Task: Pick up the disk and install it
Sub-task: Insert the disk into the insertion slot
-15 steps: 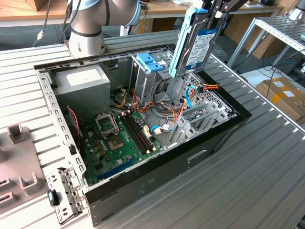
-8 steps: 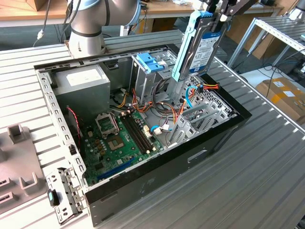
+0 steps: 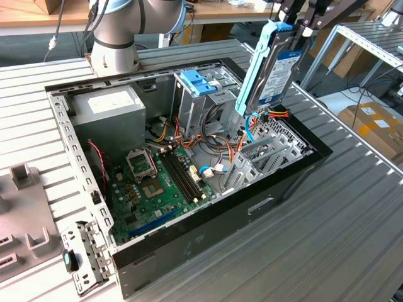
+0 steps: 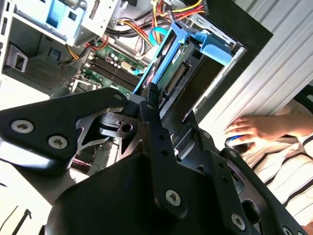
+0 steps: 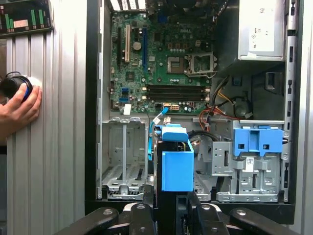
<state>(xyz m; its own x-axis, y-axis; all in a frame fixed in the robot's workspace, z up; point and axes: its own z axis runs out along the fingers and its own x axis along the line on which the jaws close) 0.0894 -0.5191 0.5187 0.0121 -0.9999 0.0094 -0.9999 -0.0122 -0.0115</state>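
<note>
Disk [image 3: 276, 70]: silver-grey slab, white label with blue band, light-blue side rails; hangs upright beneath the gripper [image 3: 295, 25], clamped at its top edge

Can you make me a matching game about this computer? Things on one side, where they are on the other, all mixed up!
1. the disk
2. blue bracket
3. grey power supply box
4. hand

A. outside the case, on a round black thing
B. in the case's corner, beside the motherboard
C. held upright over the case by the gripper
D. on top of the drive cage

Pairs: 1-C, 2-D, 3-B, 4-A
</note>
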